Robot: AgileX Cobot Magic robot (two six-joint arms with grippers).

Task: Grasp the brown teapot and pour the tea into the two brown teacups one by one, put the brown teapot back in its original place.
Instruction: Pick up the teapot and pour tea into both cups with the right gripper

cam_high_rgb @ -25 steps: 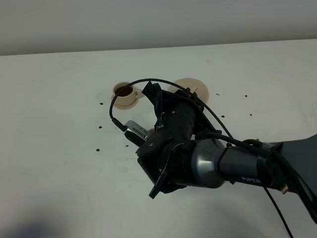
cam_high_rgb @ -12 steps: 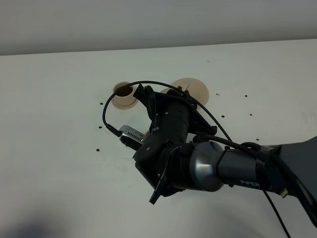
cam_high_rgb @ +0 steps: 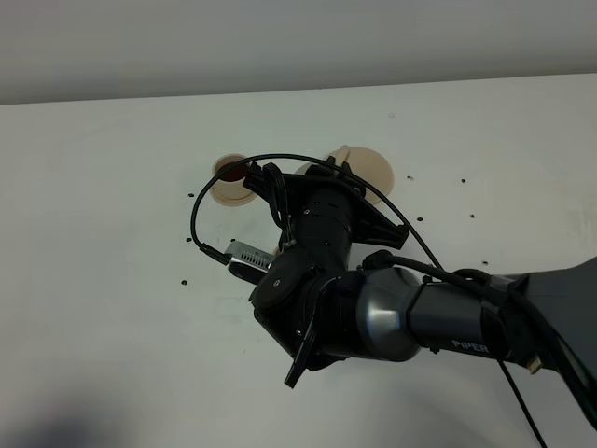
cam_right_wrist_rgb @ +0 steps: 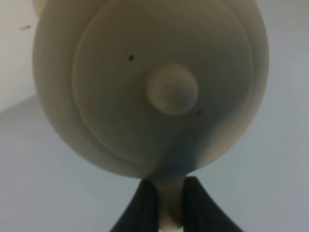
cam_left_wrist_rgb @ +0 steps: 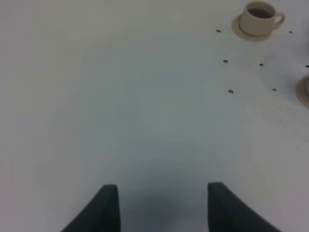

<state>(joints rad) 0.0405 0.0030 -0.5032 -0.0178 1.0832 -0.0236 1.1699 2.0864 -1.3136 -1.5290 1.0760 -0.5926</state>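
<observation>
The brown teapot fills the right wrist view, lid knob facing the camera. My right gripper is shut on its straight handle. In the high view the right arm covers the teapot. One brown teacup, holding dark tea, stands on its saucer just left of the arm's tip; the left wrist view also shows this teacup. The other teacup is hidden. The wide saucer, the original place, shows behind the arm. My left gripper is open above bare table.
The rim of another tan saucer shows at the edge of the left wrist view. Small dark dots mark the white table. The right arm's cable loops out to the left.
The right wrist has shifted a little left and toward the far teacup, now covering part of its saucer. Its cable loop has swung further left.
</observation>
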